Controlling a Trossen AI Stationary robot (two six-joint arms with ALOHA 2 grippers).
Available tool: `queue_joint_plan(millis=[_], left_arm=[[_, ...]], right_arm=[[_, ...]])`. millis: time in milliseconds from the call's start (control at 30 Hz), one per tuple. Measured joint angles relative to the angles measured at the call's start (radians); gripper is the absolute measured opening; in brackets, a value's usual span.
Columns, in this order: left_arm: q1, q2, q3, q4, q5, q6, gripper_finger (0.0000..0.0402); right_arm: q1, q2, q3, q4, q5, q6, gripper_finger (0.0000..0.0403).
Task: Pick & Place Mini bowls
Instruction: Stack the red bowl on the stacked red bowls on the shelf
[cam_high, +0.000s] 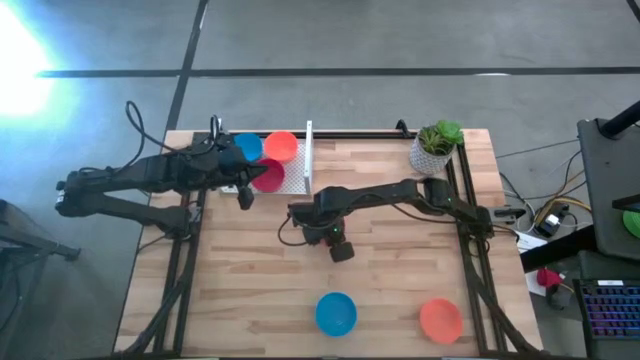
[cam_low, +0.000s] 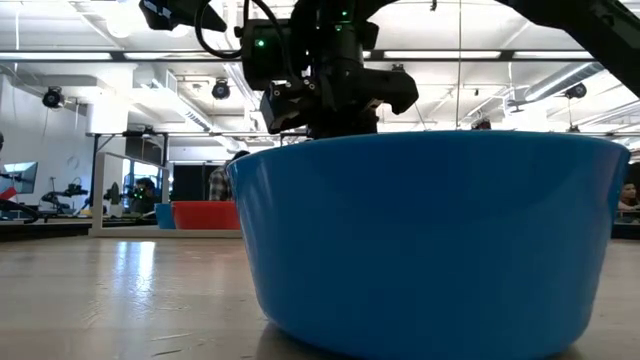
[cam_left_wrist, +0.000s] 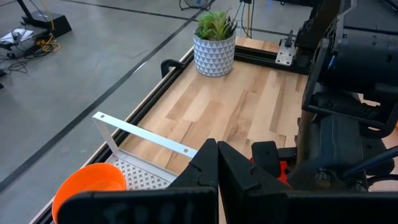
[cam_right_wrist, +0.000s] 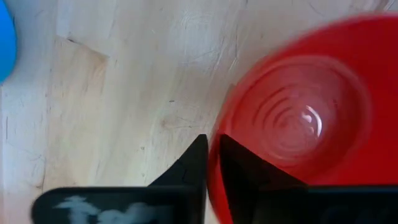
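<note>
Your right pincer (cam_right_wrist: 208, 158) was clamped on the red mini bowl's (cam_right_wrist: 298, 118) thin rim, light, stiff, probably slippery plastic.

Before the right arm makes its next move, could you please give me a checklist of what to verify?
1. Right gripper grip on the red bowl: ok, fingers closed across its rim.
2. Height of the red bowl above the table: cannot tell.
3. Blue bowl and orange bowl near the front edge, apart from the right gripper: ok.
4. Left gripper out of the way, by the rack: ok.
</note>
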Motion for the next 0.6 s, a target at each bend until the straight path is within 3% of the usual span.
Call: queue_joint_plan(millis=[300, 600], left_arm=[[0.0, 0.0, 0.0, -0.006, 0.0, 0.0, 0.0], [0.001, 0.0, 0.0, -0.021, 0.001, 0.021, 0.0]], right_arm=[[-0.001, 0.0, 0.002, 0.003, 0.0, -0.002, 0.0111], [-0.023, -0.034, 0.077, -0.077, 0.004, -0.003, 0.0112]])
